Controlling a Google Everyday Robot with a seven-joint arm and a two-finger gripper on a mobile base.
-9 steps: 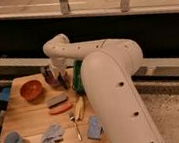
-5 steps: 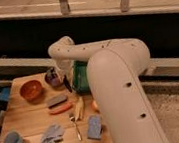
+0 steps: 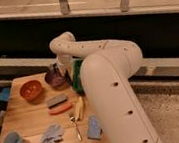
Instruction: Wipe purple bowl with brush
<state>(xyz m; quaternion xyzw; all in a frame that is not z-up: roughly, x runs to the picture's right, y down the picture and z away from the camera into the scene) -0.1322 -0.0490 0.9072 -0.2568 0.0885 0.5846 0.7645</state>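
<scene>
The purple bowl [image 3: 55,79] stands at the back of the wooden table [image 3: 24,121], right of an orange bowl [image 3: 31,90]. My gripper [image 3: 63,73] hangs from the white arm [image 3: 74,48] at the purple bowl's right rim, just over it. A dark part sticks down beside the bowl; I cannot tell what it is. A grey oblong block [image 3: 57,100], possibly the brush, lies in front of the purple bowl.
A green bin [image 3: 77,75] stands right of the purple bowl. An orange carrot [image 3: 61,109], a banana [image 3: 79,108], a fork [image 3: 75,125], a blue cup [image 3: 11,141], a grey cloth [image 3: 52,139] and a blue sponge [image 3: 94,128] lie toward the front. My arm's large body covers the table's right side.
The gripper has barely moved and is still at the purple bowl's right side. The things on the table have not moved.
</scene>
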